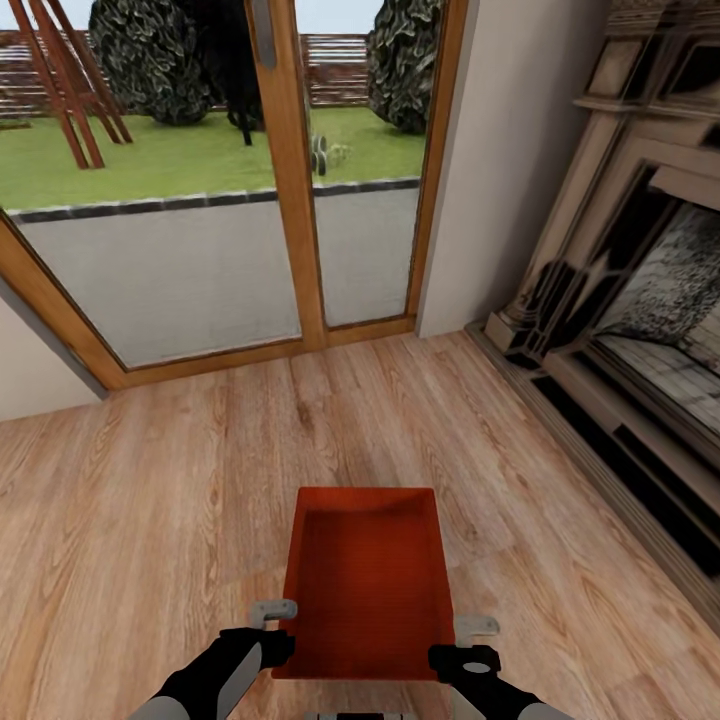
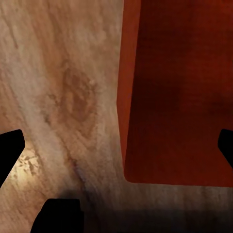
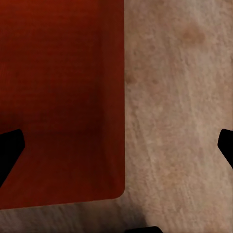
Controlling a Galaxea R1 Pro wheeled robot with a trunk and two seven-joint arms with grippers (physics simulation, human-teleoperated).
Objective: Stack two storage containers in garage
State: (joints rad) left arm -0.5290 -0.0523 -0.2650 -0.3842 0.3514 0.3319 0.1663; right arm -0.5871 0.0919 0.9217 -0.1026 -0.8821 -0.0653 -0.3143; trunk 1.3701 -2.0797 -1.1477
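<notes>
One bin point(image 1: 365, 580) sits on the plank floor point(image 1: 150, 500) in the head view, open side up, between the left gripper point(image 1: 272, 622) and right gripper point(image 1: 474, 640), near the glass doors point(image 1: 250, 180) and fireplace point(image 1: 640, 300).

In the left wrist view the bin point(image 2: 179, 92) stands between the spread fingers point(image 2: 9, 150), its side wall inside the gap, untouched.

The right wrist view shows the same: bin point(image 3: 58, 97) wall between wide-set fingers point(image 3: 8, 145).

It looks light, stiff and thin-walled (probably slick); pinching each long wall near the rim seems best.
</notes>
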